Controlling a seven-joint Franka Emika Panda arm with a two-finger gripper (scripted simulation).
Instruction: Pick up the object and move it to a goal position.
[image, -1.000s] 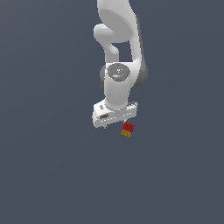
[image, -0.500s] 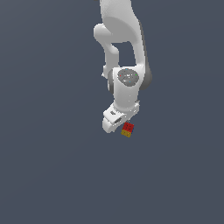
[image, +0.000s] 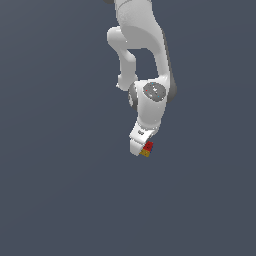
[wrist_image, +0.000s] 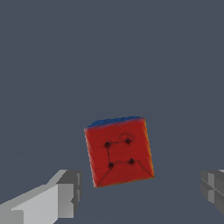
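Note:
The object is a small cube with a red face above a yellow one in the exterior view. It lies on the grey floor, right beside the lower end of my white gripper. In the wrist view the cube shows a red face with dark marks and a blue edge. It lies ahead of my gripper, between the lines of the two fingers. One grey finger and the other stand wide apart, touching nothing. The gripper is open and empty.
The white arm reaches down from the upper part of the exterior view. The floor is plain dark grey, with nothing else on it in view.
The hand has turned about its own axis over the cube and now shows its narrow side in the exterior view. The wrist has shifted a little to that view's right. The cube has not moved.

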